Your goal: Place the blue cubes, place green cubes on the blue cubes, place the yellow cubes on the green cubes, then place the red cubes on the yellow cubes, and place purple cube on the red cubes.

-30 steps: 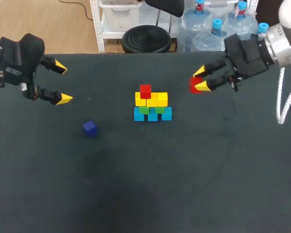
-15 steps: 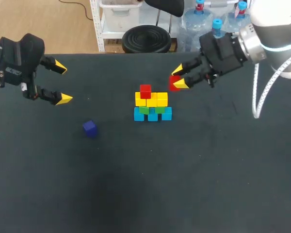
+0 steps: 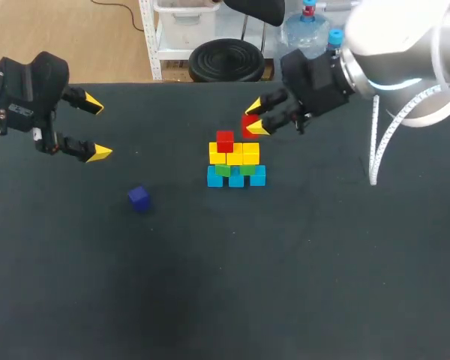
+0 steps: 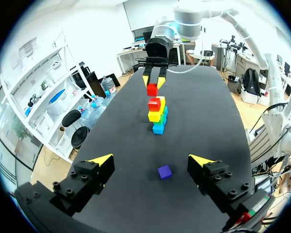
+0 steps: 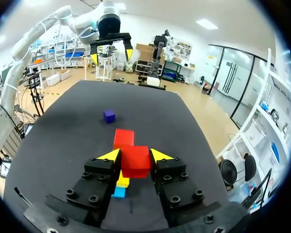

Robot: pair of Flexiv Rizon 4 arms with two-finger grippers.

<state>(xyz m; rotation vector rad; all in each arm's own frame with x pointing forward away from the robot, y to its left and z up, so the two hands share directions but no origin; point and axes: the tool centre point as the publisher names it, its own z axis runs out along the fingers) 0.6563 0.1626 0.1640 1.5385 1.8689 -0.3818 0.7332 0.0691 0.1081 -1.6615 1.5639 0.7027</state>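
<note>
held red cube [image 5: 135,161]: clamped between both fingers of our right gripper [image 3: 255,118], up off the tabletop [image 3: 322,247]

stack so far: blue cubes [image 3: 257,176] at the bottom, green cubes [image 3: 223,171] on them, yellow cubes [image 3: 250,154] on those, and one placed red cube [image 3: 225,140] sitting toward the left-arm end of the yellow row

the relation that matters: the free spot on the yellow row is right beside the placed red cube, on the right arm's side. Our held cube hangs above that end, a bit to the far side of the stack in the head view. In the right wrist view the placed red cube lies just ahead of the held one, so the row's long axis runs pretty much straight out along the fingers

what we reckon is next: a short slide in along the row, then down, without bumping the placed red cube

left gripper [image 3: 96,128]: fingers spread wide, nothing in them, parked well off to the left

purple cube [image 3: 139,198]: alone on the tabletop, nearer our left gripper than our right, so that arm looks like the one for it
</note>
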